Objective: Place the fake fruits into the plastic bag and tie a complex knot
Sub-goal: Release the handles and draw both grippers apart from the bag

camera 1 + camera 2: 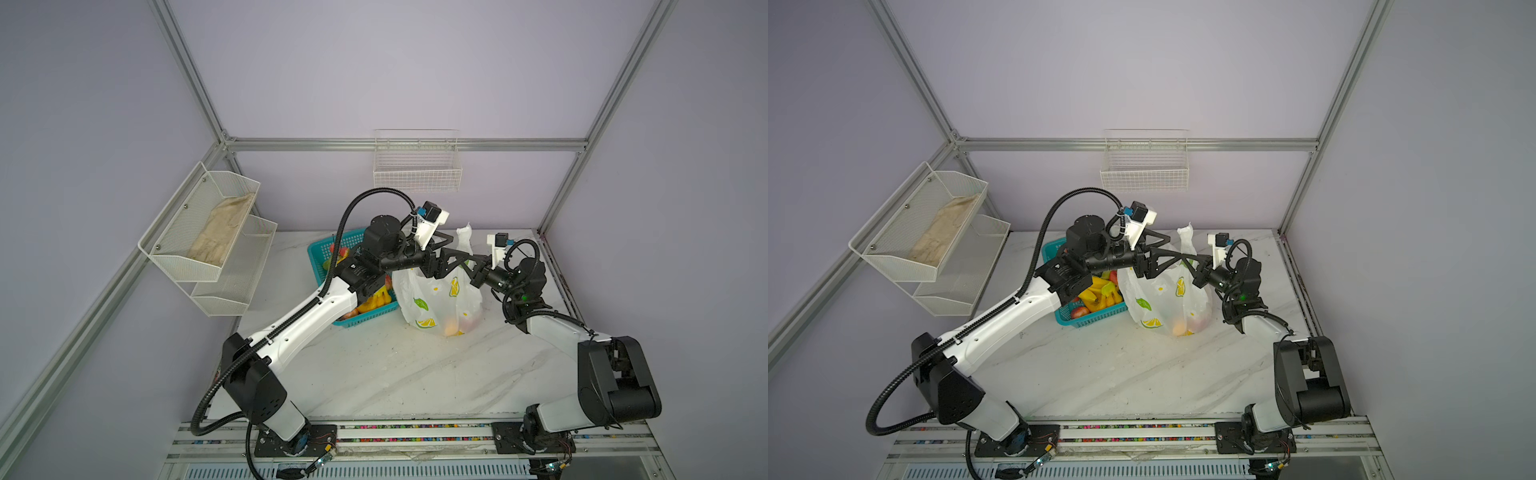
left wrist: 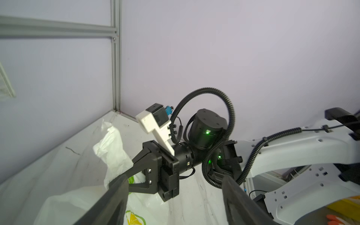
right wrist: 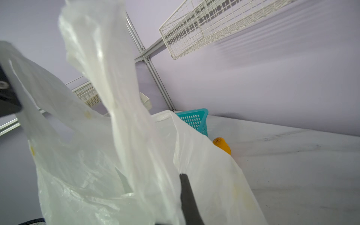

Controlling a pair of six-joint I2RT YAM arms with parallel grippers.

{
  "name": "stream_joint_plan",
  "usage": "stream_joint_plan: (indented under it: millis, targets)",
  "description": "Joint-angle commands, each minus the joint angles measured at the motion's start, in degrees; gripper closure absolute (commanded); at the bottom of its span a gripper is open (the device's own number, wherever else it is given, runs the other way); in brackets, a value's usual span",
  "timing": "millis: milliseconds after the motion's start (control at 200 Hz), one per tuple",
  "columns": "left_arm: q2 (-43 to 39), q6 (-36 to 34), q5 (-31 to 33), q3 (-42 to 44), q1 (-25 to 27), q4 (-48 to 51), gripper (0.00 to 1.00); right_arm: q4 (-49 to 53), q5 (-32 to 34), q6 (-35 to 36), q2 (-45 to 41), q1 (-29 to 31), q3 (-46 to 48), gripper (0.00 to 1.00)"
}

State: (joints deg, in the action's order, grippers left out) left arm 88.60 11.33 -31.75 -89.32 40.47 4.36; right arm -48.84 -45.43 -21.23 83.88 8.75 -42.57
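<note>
The front half of the bench (image 1: pixel 415 374) lies bare: wide room to pass. Farther back the plastic bag (image 1: pixel 436 299) stands with the teal basket (image 1: pixel 368 316) just beside it on its left, leaving no lane between them. Above the bag's mouth the left end effector (image 2: pixel 173 181), jaws spread, and the right end effector (image 2: pixel 134 173), pinched on the bag's raised handle strip (image 1: pixel 464 237), nearly meet and block entry from above. The left forearm (image 1: pixel 307 316) crosses over the basket. Right of the bag the bench is bare up to the frame post (image 1: pixel 540 232).
</note>
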Motion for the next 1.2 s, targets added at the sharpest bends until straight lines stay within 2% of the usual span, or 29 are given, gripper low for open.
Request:
stream_joint_plan:
  millis: [0,120,255,350,475,645,905,1195]
  targets:
    - [-8.11,-7.85,-1.8,2.13,-0.03,3.93,0.21,3.97,2.24,0.92,-1.31,0.15,-1.72,1.0]
    - [-16.53,-12.6,0.88,8.95,-0.69,7.02,0.17,4.64,2.2,1.26,-1.06,0.12,-1.99,1.0]
    - [-26.02,-14.12,10.1,19.88,-2.99,3.37,0.11,4.86,1.77,1.36,-1.11,0.11,-2.08,1.0]
    - [-28.38,-15.1,9.07,23.86,-7.34,1.21,0.08,5.56,1.4,1.76,-1.73,0.08,-2.13,1.0]
    - [-25.31,-15.36,4.32,23.78,-11.38,-0.9,0.07,6.96,1.65,2.86,-3.08,0.09,-2.1,1.0]
    - [-17.21,-18.61,-3.64,18.66,-11.57,-2.92,0.05,7.52,1.66,3.23,-3.8,0.12,-2.13,1.0]
    - [-10.18,-24.31,-7.4,13.74,-12.25,-1.98,0.01,9.54,2.01,4.89,-4.42,0.12,-2.79,1.0]
    - [-4.62,-20.6,-14.82,12.71,-13.01,-8.66,0.01,10.51,2.62,5.6,-4.42,0.12,-2.78,1.0]
